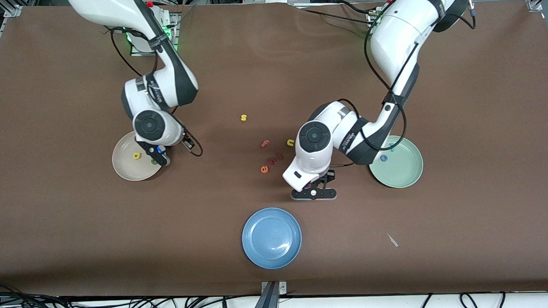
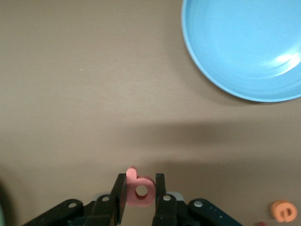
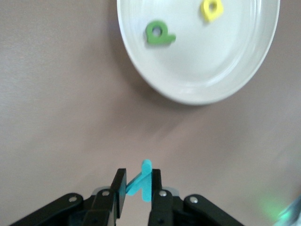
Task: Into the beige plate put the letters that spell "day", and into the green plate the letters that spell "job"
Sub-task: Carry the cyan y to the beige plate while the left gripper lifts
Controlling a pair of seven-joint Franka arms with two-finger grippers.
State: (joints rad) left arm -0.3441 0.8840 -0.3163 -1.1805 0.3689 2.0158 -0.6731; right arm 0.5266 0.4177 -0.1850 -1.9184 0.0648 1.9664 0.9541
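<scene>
So the left gripper (image 2: 141, 190) is pinched on the pink b (image 2: 139, 188) over bare brown table (image 1: 477, 220) near the blue plate (image 1: 272, 237); I'd swing it over the green plate (image 1: 404, 172), holding the blue o (image 1: 384, 158), before letting go. The right gripper (image 3: 139, 188) is clamped on the teal y (image 3: 141, 181) just beside the beige plate (image 1: 125, 167), which holds the green d (image 3: 159, 33) and yellow a (image 3: 211, 9); drop it low so it doesn't bounce; loose letters sit mid-table.
</scene>
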